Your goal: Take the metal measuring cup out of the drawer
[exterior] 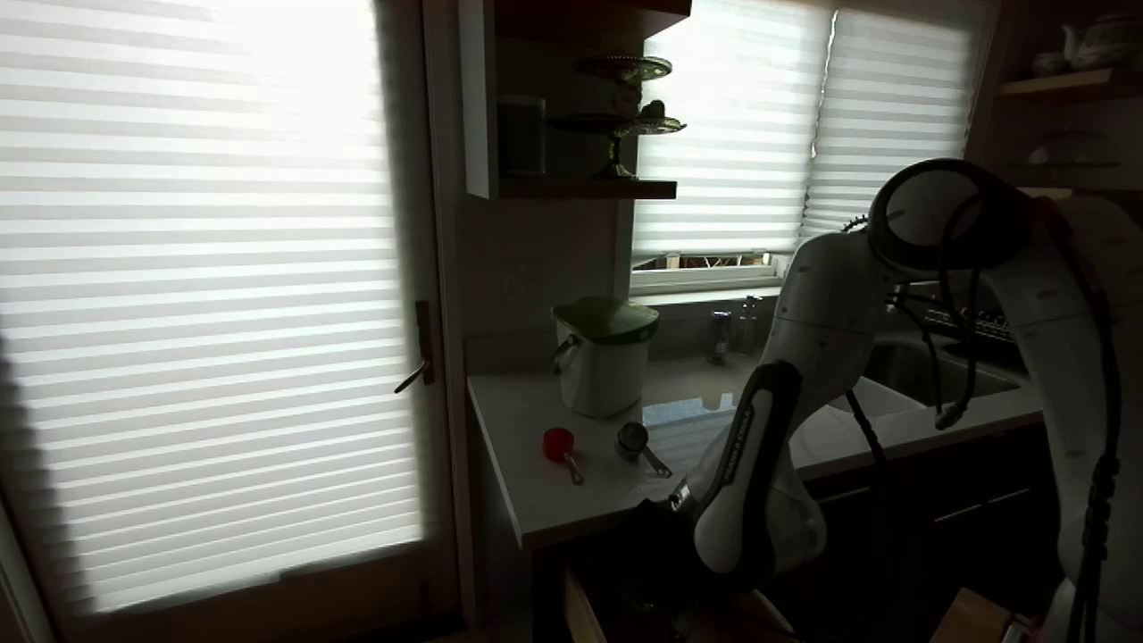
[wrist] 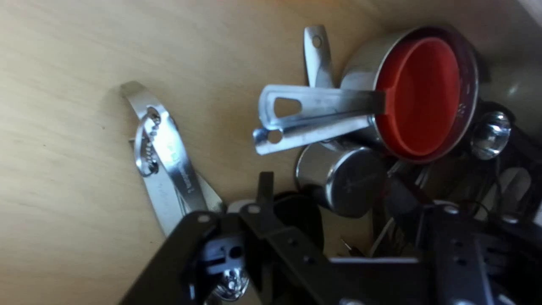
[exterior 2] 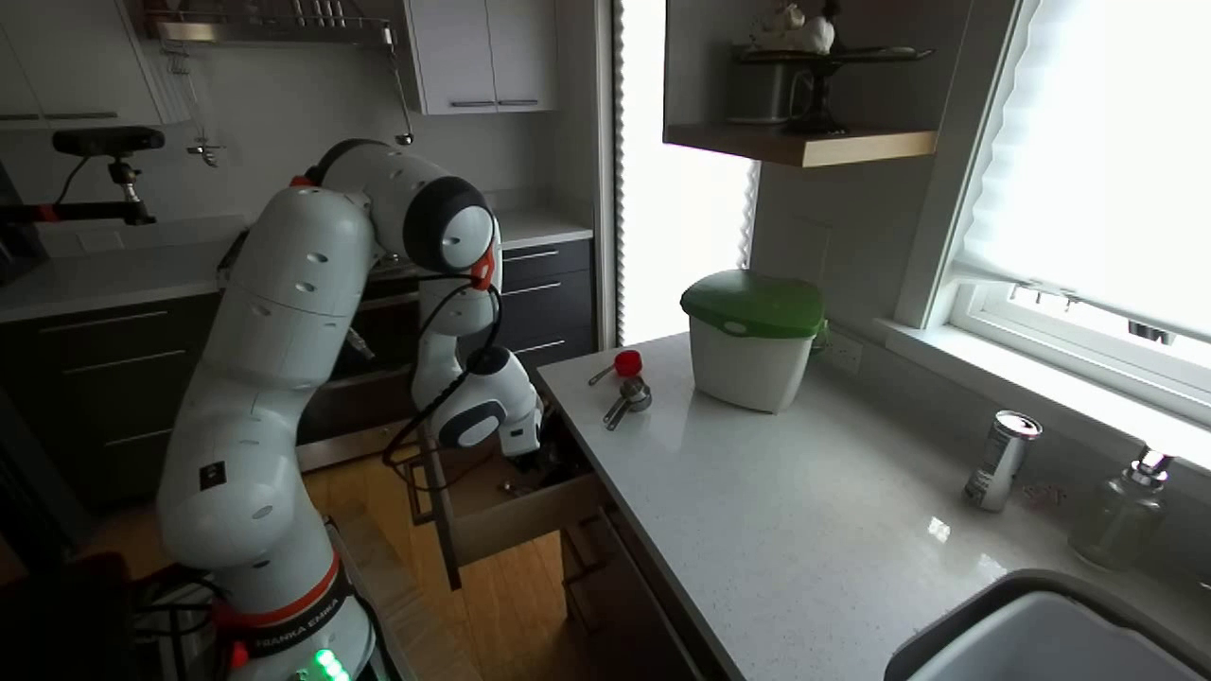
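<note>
Reaching into the drawer (exterior 2: 518, 522), the gripper (wrist: 331, 183) has its fingers (wrist: 266, 190) spread, one to either side of the small metal measuring cup (wrist: 358, 182), which is inside the drawer. In the wrist view a gap shows between the cup and one finger; contact with the other is unclear. Right beside it is a larger metal cup (wrist: 362, 70) with a red cup (wrist: 427, 97) nested inside, and a metal tool (wrist: 173, 156) lies farther off. On the counter (exterior 2: 804, 530) above are a red measuring cup (exterior 2: 627, 363), another metal cup (exterior 2: 638, 392) and a green-lidded white bin (exterior 2: 747, 369).
</note>
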Motion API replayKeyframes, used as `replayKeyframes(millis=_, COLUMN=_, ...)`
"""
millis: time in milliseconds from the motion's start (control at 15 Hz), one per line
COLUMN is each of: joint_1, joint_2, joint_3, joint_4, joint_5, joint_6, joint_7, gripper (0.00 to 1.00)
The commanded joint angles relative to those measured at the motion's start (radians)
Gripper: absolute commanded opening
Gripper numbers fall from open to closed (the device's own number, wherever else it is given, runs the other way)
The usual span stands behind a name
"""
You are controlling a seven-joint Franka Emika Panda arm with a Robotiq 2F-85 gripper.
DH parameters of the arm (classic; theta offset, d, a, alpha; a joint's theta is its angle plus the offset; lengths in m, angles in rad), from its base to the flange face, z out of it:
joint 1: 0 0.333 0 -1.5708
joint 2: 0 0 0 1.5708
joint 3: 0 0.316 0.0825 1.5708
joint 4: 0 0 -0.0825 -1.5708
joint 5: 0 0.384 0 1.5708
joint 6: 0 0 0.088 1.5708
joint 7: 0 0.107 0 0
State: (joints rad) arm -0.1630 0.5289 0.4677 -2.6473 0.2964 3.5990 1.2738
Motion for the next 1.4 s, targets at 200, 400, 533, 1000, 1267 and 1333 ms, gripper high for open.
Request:
replayKeyframes(millis=200, joint_1=0.115, joint_2=0.1, joint_3=-0.095, joint_4=0.06, joint_5=-0.007, joint_6=0.108, joint_7=0.088, gripper=0.61)
replayKeyframes(millis=400, joint_1=0.138, joint_2=0.131, joint_3=-0.107, joint_4=0.081, joint_5=-0.004, joint_6=0.146, joint_7=0.114, gripper=0.55)
replayKeyframes(millis=533, joint_1=0.155, joint_2=0.147, joint_3=-0.117, joint_4=0.092, joint_5=0.0, joint_6=0.159, joint_7=0.123, gripper=0.47)
replayKeyframes(millis=1000, joint_1=0.188, joint_2=0.108, joint_3=-0.148, joint_4=0.051, joint_5=0.013, joint_6=0.092, joint_7=0.107, gripper=0.57)
replayKeyframes(millis=1267, joint_1=0.185, joint_2=0.029, joint_3=-0.145, joint_4=-0.01, joint_5=0.015, joint_6=-0.045, joint_7=0.102, gripper=0.49)
replayKeyframes(millis=1333, joint_1=0.201, joint_2=0.001, joint_3=-0.158, joint_4=-0.025, joint_5=0.031, joint_6=-0.085, joint_7=0.093, gripper=0.48)
